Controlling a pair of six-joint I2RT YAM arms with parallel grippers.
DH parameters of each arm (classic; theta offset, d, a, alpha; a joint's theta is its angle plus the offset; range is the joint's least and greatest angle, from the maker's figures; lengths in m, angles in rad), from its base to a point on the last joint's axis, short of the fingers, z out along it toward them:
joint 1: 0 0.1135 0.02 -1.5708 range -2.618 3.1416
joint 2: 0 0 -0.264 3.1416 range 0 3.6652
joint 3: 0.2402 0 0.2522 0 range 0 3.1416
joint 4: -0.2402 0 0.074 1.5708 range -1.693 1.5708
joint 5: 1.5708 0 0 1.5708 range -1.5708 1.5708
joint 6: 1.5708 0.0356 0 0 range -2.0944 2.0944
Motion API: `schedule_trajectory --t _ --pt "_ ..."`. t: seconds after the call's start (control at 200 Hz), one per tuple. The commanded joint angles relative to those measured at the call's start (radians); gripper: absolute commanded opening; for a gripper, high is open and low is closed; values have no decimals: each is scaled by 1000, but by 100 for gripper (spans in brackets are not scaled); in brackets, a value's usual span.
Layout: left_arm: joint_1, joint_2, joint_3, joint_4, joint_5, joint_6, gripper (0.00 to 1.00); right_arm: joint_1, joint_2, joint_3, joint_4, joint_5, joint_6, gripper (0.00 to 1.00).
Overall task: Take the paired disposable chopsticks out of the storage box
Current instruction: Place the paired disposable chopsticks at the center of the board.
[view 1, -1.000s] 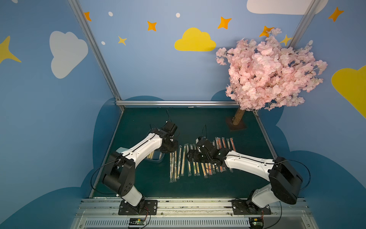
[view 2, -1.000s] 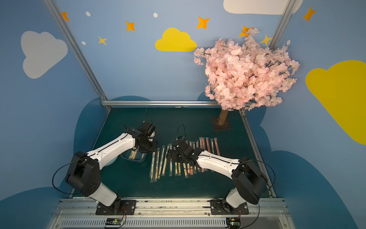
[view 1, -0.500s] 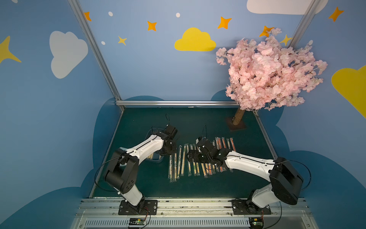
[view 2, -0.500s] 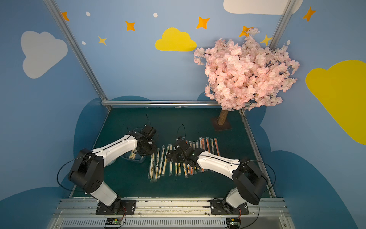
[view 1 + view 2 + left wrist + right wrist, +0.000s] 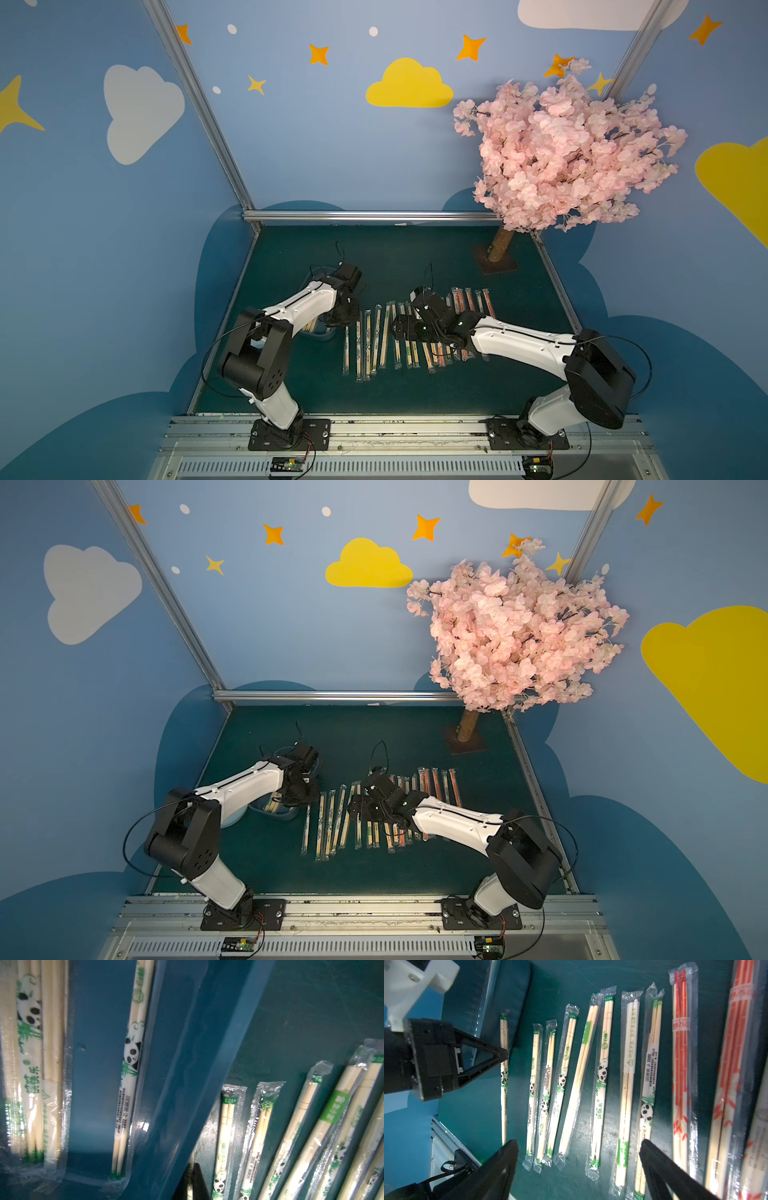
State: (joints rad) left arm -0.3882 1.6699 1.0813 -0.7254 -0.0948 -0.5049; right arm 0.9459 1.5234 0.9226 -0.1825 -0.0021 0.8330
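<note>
While the left tool (image 5: 505, 1054) pinches a pair (image 5: 504, 1093) beside the storage box (image 5: 176, 1076), remaining chopsticks (image 5: 133, 1059) lie lengthwise inside, nearest it; right tool (image 5: 578, 1144) spread

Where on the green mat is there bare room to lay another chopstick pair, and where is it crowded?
Bare: the mat between the rear rail and the chopstick row, left of the tree base; also the strip between the row and the front rail. Crowded: the middle band, from the storage box rightward.
</note>
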Motion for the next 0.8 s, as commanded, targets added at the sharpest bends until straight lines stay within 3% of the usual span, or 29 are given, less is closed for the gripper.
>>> schedule_trajectory --t 0.0,0.285,0.506,0.796 --pt "-1 7 -19 10 23 2 8 4 11 26 12 -4 -3 95" --pt "-17 -14 -35 11 35 -18 22 5 3 23 15 -3 -3 95" --pt "-15 -81 36 -35 37 -17 30 7 4 31 15 -5 -9 94" --pt "124 -31 225 -115 -17 95 38 20 54 128 2 -28 -42 94"
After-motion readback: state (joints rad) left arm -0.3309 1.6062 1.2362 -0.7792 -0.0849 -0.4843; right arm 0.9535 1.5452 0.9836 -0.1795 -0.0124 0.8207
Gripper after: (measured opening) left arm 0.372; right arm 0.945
